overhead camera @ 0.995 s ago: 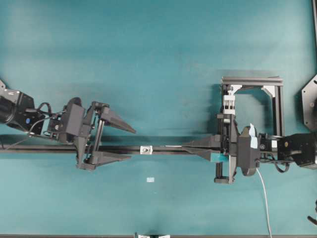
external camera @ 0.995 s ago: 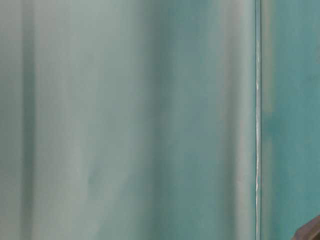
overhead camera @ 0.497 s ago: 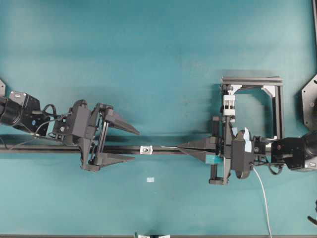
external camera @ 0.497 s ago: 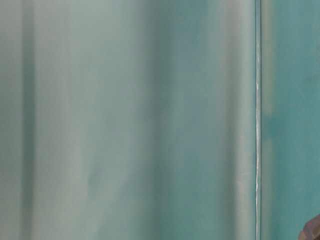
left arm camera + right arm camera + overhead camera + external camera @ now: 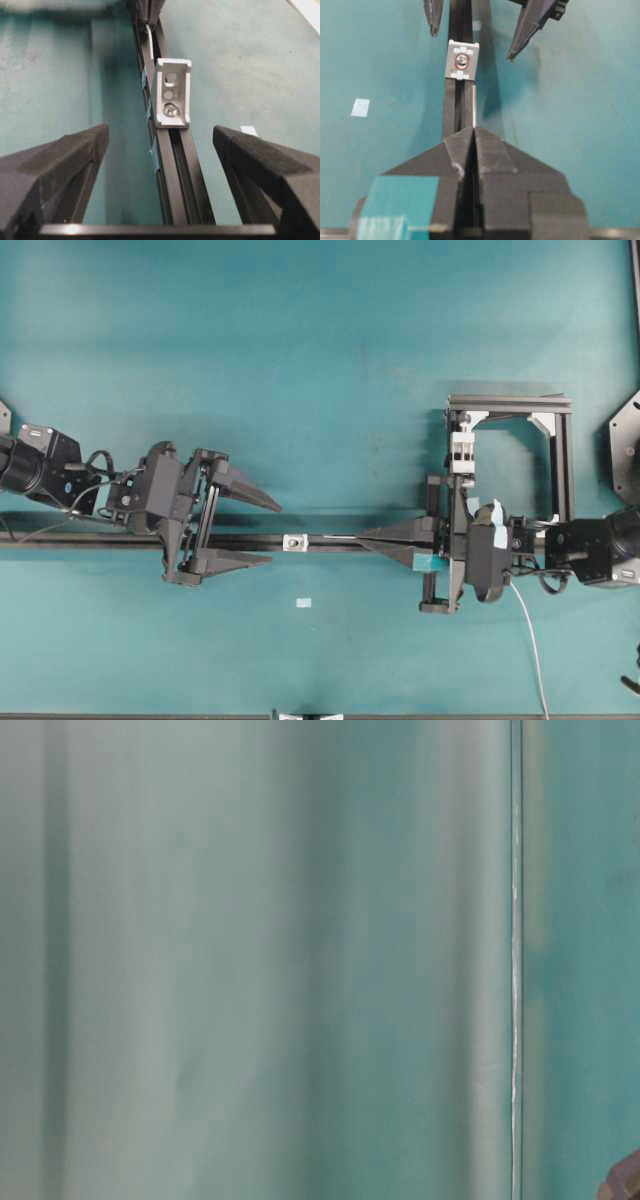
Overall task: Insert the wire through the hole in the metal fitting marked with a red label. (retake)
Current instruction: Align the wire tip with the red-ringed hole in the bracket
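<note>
The metal fitting (image 5: 294, 541) is a small silvery bracket on the black rail (image 5: 240, 540). Its hole (image 5: 463, 61) carries a red ring, and the hole (image 5: 171, 77) in its upright face shows in the left wrist view. My right gripper (image 5: 362, 536) is shut on the wire (image 5: 474, 105). The stiff tip points along the rail and ends just short of the fitting (image 5: 462, 61), slightly to one side of the hole. My left gripper (image 5: 274, 533) stands open astride the rail, its fingers (image 5: 75, 160) either side, just short of the fitting (image 5: 172, 95).
A black frame (image 5: 510, 400) with a white stacked clip (image 5: 461, 450) stands behind the right arm. A pale flat rectangle (image 5: 304, 602) lies on the teal mat in front of the rail. The wire's slack (image 5: 530, 630) trails to the front edge. The table-level view is a teal blur.
My right gripper has slid left along the rail with the wire, bringing the tip closer to the fitting. The left gripper has shifted slightly right and stays open.
</note>
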You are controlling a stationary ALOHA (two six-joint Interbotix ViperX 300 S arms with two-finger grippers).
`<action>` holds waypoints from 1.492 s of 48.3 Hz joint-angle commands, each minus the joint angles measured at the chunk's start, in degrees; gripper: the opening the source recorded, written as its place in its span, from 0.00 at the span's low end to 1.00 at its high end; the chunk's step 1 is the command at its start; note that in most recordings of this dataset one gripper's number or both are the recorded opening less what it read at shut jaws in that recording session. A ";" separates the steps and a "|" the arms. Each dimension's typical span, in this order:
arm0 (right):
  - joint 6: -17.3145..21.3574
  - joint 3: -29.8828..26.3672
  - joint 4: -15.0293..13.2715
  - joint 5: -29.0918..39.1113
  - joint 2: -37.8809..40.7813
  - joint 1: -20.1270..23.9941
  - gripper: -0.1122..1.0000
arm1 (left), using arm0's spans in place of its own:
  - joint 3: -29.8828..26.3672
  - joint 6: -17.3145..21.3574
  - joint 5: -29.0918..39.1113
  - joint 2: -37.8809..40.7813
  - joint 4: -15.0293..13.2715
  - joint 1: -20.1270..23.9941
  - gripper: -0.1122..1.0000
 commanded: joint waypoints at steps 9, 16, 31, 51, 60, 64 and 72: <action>-0.09 -0.53 -0.44 -0.62 -0.70 0.35 0.13 | -0.35 -0.09 -0.53 -0.97 -0.09 0.18 0.65; -0.09 -0.62 -0.88 -0.53 -0.70 0.35 0.13 | -0.35 -0.09 -0.53 -1.05 -0.09 0.26 0.65; -0.09 -1.05 -0.88 -0.62 -0.70 0.35 0.13 | -0.35 -0.09 -0.53 -1.05 -0.09 0.35 0.65; -0.18 -1.76 -0.88 -0.53 -0.26 0.35 0.13 | -0.44 -0.09 -0.53 -1.05 -0.09 0.44 0.65; -0.62 -2.64 -0.88 -0.62 0.53 0.35 0.13 | -0.44 -0.09 -0.53 -1.05 -0.09 0.44 0.65; -0.70 -2.81 -0.88 -0.62 0.53 0.35 0.13 | -0.53 -0.09 -0.53 -1.05 -0.09 0.35 0.65; -0.79 -2.99 -0.88 -0.88 0.62 0.35 0.13 | -0.53 -0.09 -0.53 -1.05 -0.09 0.44 0.65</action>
